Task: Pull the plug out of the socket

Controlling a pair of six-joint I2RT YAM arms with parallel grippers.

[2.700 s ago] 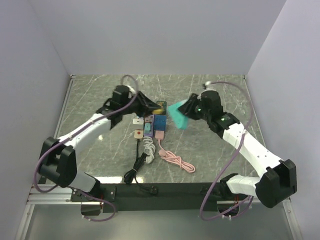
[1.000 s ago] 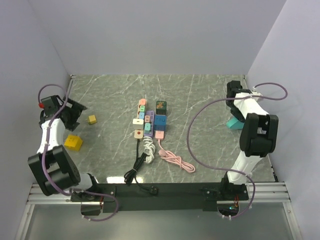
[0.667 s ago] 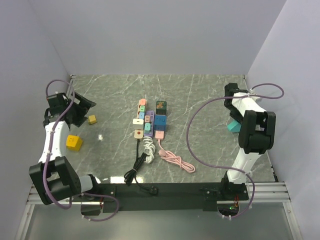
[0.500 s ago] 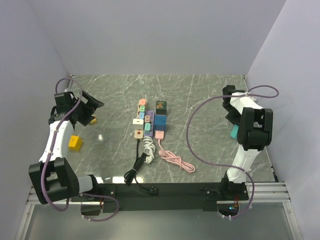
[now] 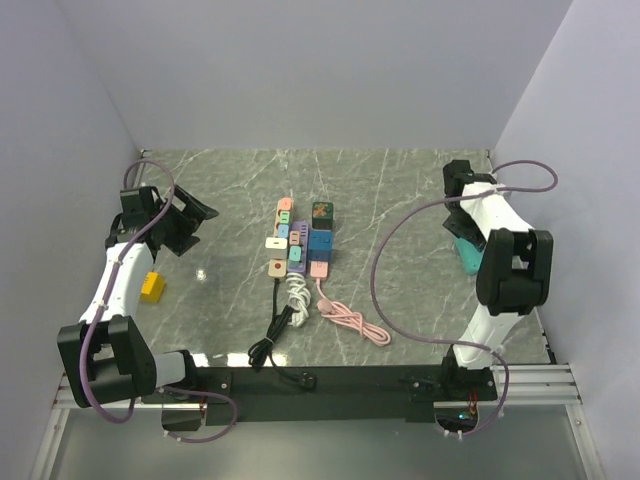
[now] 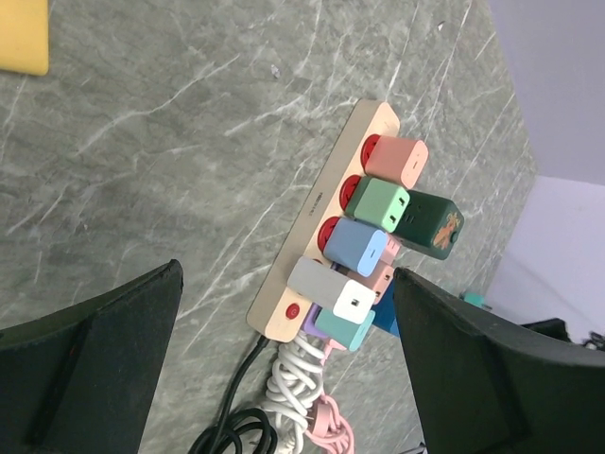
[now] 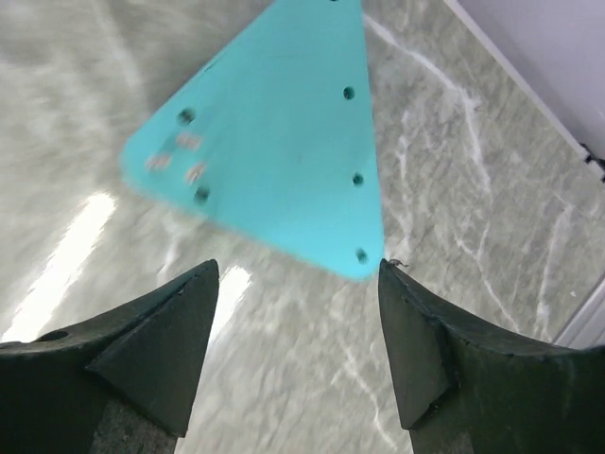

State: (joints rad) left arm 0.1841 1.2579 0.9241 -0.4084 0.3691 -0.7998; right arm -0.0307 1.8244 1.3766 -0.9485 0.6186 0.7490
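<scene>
The left claw (image 6: 285, 272) is standing wide open, holding nothing. Ahead of it and well apart, the power strip (image 6: 304, 222) is lying on the surface (image 6: 142, 189), with its plugs (image 6: 378, 203) sitting in the sockets in a row: pink, green, blue and grey. A yellow block (image 6: 24, 33) is lying off to one side, back near the arm. The right claw (image 7: 298, 265) is holding its fingers parted and gripping nothing — a teal plate (image 7: 274, 142), somewhat blurred, is lying just beyond the tips.

Glossy marbled table (image 5: 400, 290), matt plastic plugs (image 6: 364, 246), smooth teal plate (image 7: 274, 142)
</scene>
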